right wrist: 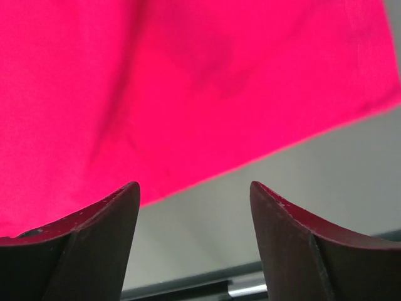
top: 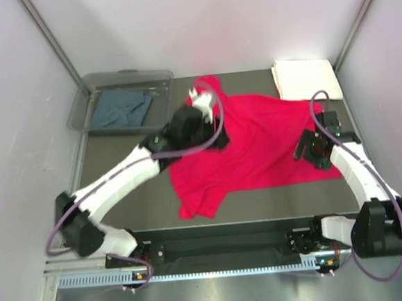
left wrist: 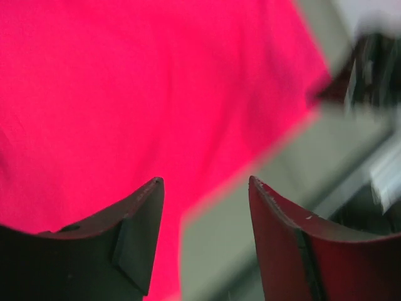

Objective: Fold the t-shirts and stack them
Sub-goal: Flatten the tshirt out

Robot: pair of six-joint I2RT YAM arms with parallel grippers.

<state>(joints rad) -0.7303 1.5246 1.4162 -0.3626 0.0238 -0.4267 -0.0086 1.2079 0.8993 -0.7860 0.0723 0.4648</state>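
Note:
A bright red t-shirt [top: 263, 142] lies spread over the middle of the table, with a sleeve trailing toward the near edge. It also fills the left wrist view [left wrist: 125, 94] and the right wrist view [right wrist: 188, 81]. A cream-white t-shirt [top: 305, 78] sits folded at the back right corner. The slate blue-grey t-shirt [top: 120, 108] lies crumpled in the bin. My left gripper [top: 218, 141] [left wrist: 203, 182] hovers open over the red cloth's left part, holding nothing. My right gripper [top: 302, 147] [right wrist: 194, 185] is open over the red shirt's right hem, with bare table between its fingers.
A clear plastic bin [top: 85, 97] stands at the back left. Grey walls close in the table on three sides. A dark rail [top: 222, 246] runs along the near edge between the arm bases. The right arm [left wrist: 373, 63] shows blurred in the left wrist view.

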